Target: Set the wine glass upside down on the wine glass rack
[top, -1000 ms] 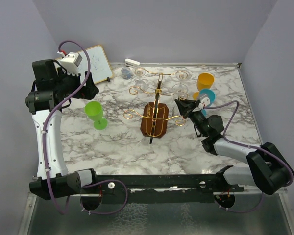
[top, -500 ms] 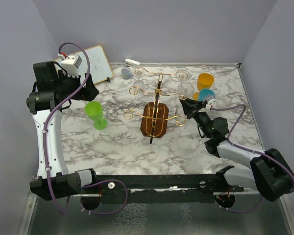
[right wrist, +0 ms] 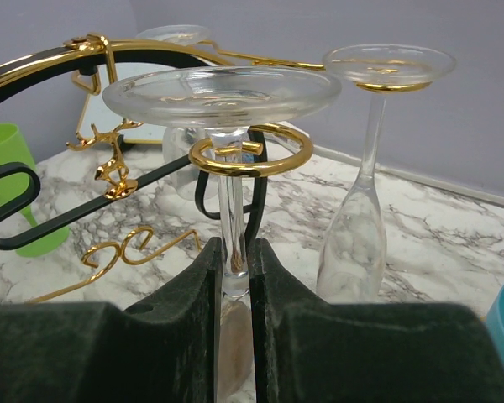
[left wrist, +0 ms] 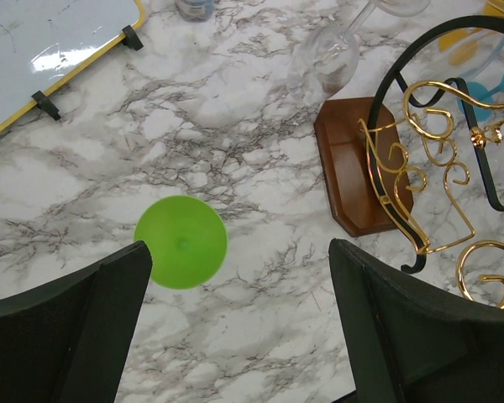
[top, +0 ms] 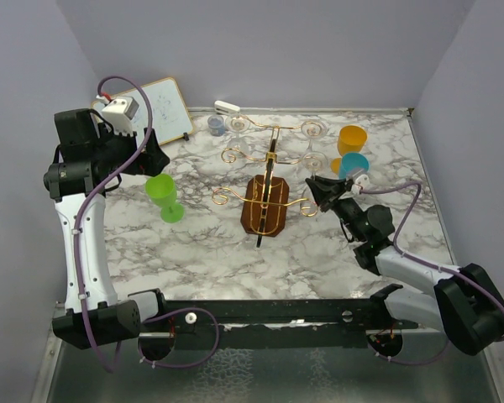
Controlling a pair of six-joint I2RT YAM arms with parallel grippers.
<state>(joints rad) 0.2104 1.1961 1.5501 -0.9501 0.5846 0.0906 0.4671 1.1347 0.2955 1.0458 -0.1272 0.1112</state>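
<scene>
Right gripper [right wrist: 235, 269] pinched tight on the stem of the inverted wine glass [right wrist: 228, 210]. Stem sits inside a gold loop [right wrist: 248, 168] of the wine glass rack [top: 265, 208], foot above the loop. Judged nearly done; release and withdrawal left. Left gripper [left wrist: 235, 336] spread wide, empty, above green goblet [left wrist: 181, 242].

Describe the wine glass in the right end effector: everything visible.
The wine glass is clear, colourless glass, held upside down and upright: round flat foot on top, thin stem running straight down, bowl mostly hidden low between the fingers. The right end effector is shut on the stem. The stem passes through a gold wire loop of the wine glass rack, with the foot just above that loop; whether they touch I cannot tell.
</scene>
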